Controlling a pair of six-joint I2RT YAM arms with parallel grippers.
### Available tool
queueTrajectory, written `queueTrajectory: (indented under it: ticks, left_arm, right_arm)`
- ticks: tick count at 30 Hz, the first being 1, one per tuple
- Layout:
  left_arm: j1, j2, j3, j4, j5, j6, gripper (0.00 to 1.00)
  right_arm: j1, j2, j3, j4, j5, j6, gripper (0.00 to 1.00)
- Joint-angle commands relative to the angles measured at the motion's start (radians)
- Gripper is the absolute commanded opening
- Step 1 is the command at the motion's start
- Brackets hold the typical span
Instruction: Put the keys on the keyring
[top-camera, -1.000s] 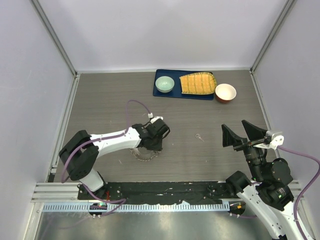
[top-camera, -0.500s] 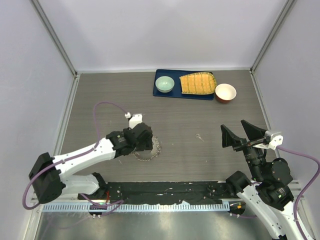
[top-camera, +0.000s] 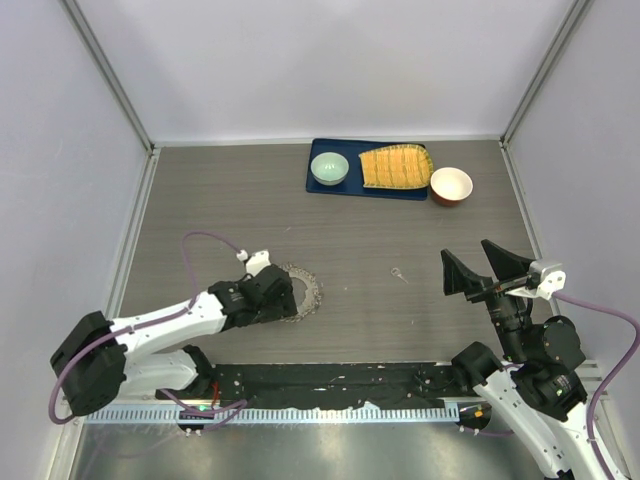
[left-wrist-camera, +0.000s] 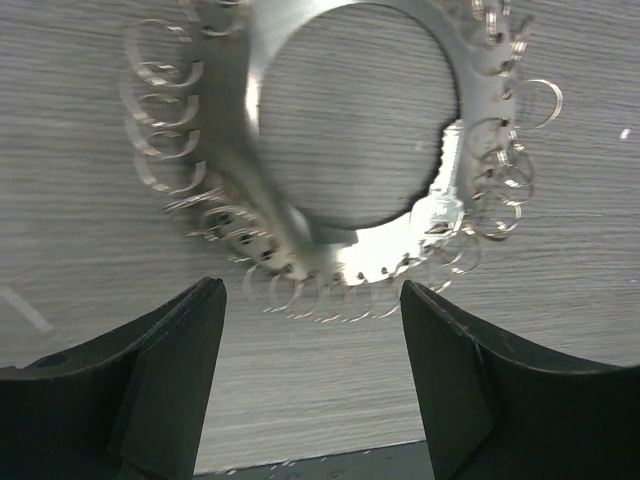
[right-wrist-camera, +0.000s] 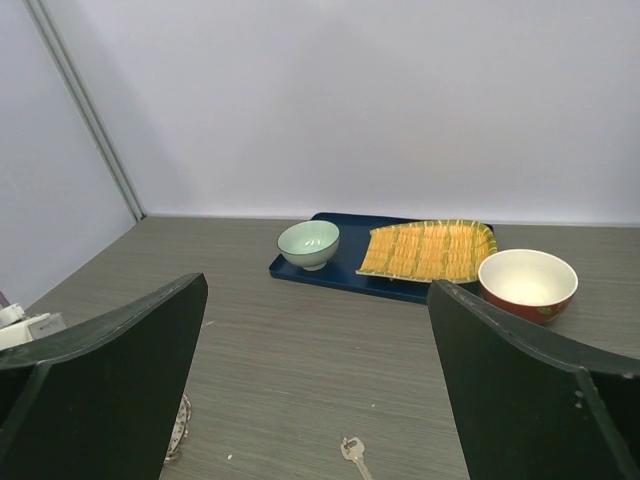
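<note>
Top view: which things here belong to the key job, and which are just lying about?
Job: key, lying loose; fringed keyring.
Lying about: green bowl and yellow mat on the blue tray; red bowl beside it.

- My left arm (top-camera: 165, 325) and right arm (top-camera: 520, 405) are white shells with bulky black joints.
- A purple cable (top-camera: 205, 236) loops along each arm. The left one ends in a small white plug (top-camera: 243, 255).
- My left gripper (left-wrist-camera: 310, 290) and right gripper (right-wrist-camera: 318, 285) have matte black, wedge-shaped fingers (left-wrist-camera: 170, 370).
- A small white block (top-camera: 548, 272) sits on my right wrist.
</note>
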Motion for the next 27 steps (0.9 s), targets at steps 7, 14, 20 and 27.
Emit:
queueTrajectory:
  ticks: [7,14,20,27]
  left_arm:
    - [0.003,0.210,0.080,0.334,0.220,-0.006,0.72]
    - [0.002,0.232,0.160,0.386,0.253,0.062,0.72]
    - [0.002,0.155,0.192,0.144,0.023,0.143,0.72]
    - [0.051,0.031,0.082,0.056,-0.065,0.163,0.63]
  right_arm:
    - [0.005,-0.004,0.000,0.042,-0.008,-0.011,1.00]
    - [0.005,-0.004,0.000,0.044,-0.013,-0.014,1.00]
    - [0.005,-0.004,0.000,0.048,-0.036,-0.016,1.00]
    - [0.005,-0.001,0.000,0.050,-0.047,-0.019,1.00]
